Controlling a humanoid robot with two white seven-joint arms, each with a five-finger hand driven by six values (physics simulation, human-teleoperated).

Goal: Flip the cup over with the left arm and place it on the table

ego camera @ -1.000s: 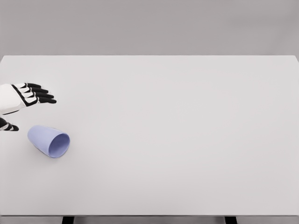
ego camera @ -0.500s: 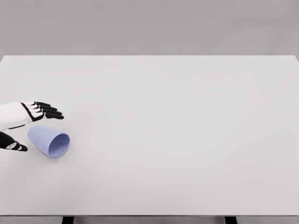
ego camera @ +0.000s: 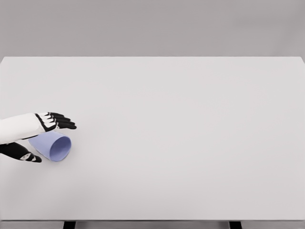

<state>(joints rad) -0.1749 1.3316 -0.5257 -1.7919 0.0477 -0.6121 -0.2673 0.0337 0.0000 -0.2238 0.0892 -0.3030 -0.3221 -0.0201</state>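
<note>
The left hand (ego camera: 35, 136) is reaching in from nine o'clock, its fingers (ego camera: 61, 121) stretched out over the cup (ego camera: 56, 146) and its thumb (ego camera: 26, 155) lying below it, open and straddling the cup's closed end; actual contact is unclear. The lavender cup is lying on its side on the white counter (ego camera: 181, 133) at the left edge, long axis running ten to four o'clock, mouth facing four o'clock.
</note>
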